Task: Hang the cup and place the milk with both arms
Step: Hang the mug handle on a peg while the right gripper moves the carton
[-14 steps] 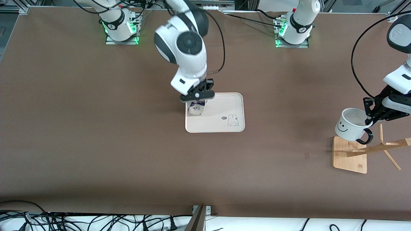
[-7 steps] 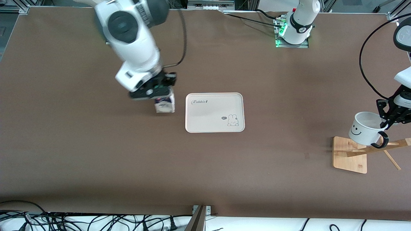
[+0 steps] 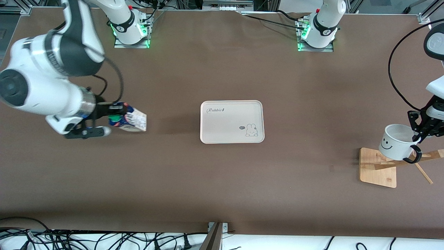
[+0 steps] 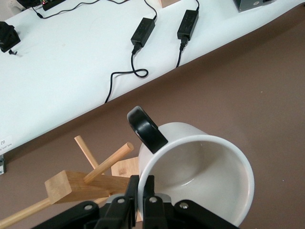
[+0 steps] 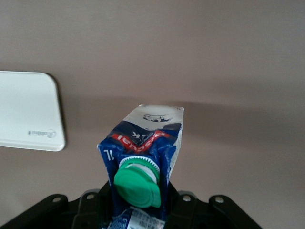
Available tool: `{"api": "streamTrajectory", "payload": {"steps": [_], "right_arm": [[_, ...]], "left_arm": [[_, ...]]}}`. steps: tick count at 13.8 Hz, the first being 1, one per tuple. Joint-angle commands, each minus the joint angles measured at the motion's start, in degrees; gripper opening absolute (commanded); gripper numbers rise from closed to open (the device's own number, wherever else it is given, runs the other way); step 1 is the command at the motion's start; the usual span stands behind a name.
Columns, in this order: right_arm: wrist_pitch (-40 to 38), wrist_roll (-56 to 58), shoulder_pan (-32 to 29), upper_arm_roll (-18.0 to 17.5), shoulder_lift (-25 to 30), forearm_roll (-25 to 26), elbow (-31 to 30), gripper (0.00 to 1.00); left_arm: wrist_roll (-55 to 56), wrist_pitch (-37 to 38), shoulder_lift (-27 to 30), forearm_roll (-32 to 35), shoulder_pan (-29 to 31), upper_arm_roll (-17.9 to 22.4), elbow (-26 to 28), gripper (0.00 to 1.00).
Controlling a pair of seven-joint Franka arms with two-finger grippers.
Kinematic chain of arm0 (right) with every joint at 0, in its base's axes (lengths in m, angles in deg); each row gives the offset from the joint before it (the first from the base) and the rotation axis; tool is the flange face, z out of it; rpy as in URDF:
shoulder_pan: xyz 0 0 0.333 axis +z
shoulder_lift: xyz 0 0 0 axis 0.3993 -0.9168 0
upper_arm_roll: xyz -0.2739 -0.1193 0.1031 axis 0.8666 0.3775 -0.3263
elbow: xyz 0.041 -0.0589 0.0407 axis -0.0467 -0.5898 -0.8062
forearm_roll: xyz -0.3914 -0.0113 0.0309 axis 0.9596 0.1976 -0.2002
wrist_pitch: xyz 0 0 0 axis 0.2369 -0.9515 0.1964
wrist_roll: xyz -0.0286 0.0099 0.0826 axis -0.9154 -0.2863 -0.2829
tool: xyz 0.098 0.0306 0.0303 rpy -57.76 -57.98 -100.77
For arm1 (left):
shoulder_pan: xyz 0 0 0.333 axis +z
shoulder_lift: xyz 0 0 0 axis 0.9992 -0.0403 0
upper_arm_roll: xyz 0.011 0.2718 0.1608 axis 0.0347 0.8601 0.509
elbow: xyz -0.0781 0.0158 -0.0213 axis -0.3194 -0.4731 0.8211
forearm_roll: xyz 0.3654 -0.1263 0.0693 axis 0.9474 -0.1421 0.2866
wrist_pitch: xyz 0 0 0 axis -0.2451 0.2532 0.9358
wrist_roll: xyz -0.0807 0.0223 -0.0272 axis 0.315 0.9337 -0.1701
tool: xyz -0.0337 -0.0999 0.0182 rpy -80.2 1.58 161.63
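The white smiley cup (image 3: 395, 142) hangs tilted from my left gripper (image 3: 416, 133), which is shut on its rim over the wooden rack (image 3: 378, 166). In the left wrist view the gripper (image 4: 143, 195) pinches the cup (image 4: 200, 176) wall; the black handle (image 4: 145, 129) is close to a rack peg (image 4: 107, 164), not on it. My right gripper (image 3: 112, 119) is shut on the top of the blue-and-white milk carton (image 3: 131, 121), held roughly upright over bare table toward the right arm's end. In the right wrist view my gripper (image 5: 138, 205) holds the carton (image 5: 143, 138) near its green cap (image 5: 136, 183).
A cream rabbit tray (image 3: 231, 121) lies at the table's middle with nothing on it; its corner shows in the right wrist view (image 5: 28, 109). Cables and power bricks (image 4: 143, 31) lie on a white surface past the table's edge near the rack.
My right gripper carried the milk off the tray toward the right arm's end and kept it roughly upright. My left gripper shifted the cup toward the rack's pegs.
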Motion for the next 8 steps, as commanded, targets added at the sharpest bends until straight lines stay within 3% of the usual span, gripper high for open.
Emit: {"api": "streamTrajectory", "payload": {"steps": [1, 5, 8], "right_arm": [[-1.32, 3.15, -3.86, 0.73, 0.95, -1.04, -2.66, 0.36], [0.60, 4.47, -5.45, 2.76, 1.73, -1.13, -8.89, 0.36], [7.78, 4.65, -5.01, 2.59, 6.03, 1.58, -18.71, 0.36]], "left_arm": [[-3.26, -2.37, -0.10, -2.15, 0.61, -0.45, 1.15, 0.00], [-9.06, -2.99, -1.33, -6.98, 1.32, -0.45, 1.07, 0.00], [-9.77, -3.07, -1.42, -7.07, 1.84, -0.37, 1.07, 0.00]]}}
